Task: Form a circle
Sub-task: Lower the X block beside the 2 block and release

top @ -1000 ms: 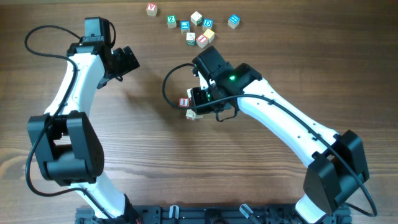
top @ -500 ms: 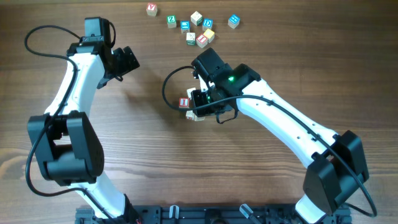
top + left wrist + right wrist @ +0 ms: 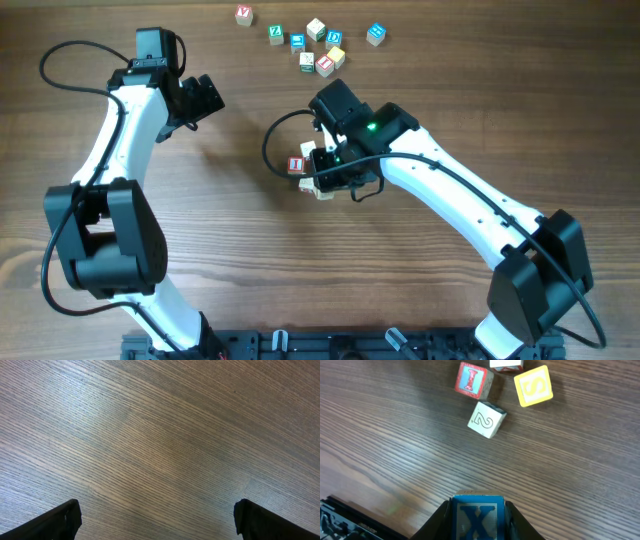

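1. Jaws first: the right jaws, at the end of the right arm (image 3: pixel 450 190), are closed partway on a blue X cube (image 3: pixel 477 516). One finger (image 3: pixel 440 519) presses each side face, and the X face is turned up toward the wrist camera.
2. That cube is lifted off the counter.
3. The circle (image 3: pixel 297 165) lies near the middle of the counter, largely hidden from above by the right wrist. It is not closed.
4. In the right wrist view its cubes lie ahead of the held one, apart from it:
   - a red I cube (image 3: pixel 471 380) at the far left;
   - a pale 2 cube (image 3: pixel 486 419) just beside the I cube's near corner, turned at an angle;
   - a yellow S cube (image 3: pixel 533 386) to the right, with bare wood between it and the other two;
   - a fourth cube (image 3: pixel 506 364) cut off by the top edge, sitting between the I and the S.
5. The loose cubes (image 3: pixel 316 29) are scattered along the far edge of the counter, well apart from the circle.
6. The left jaws stand fully open with nothing between them, their two tips at the bottom corners of the left wrist view over bare wood.
7. The left arm (image 3: pixel 130 110) is at the left side, well apart from every cube.
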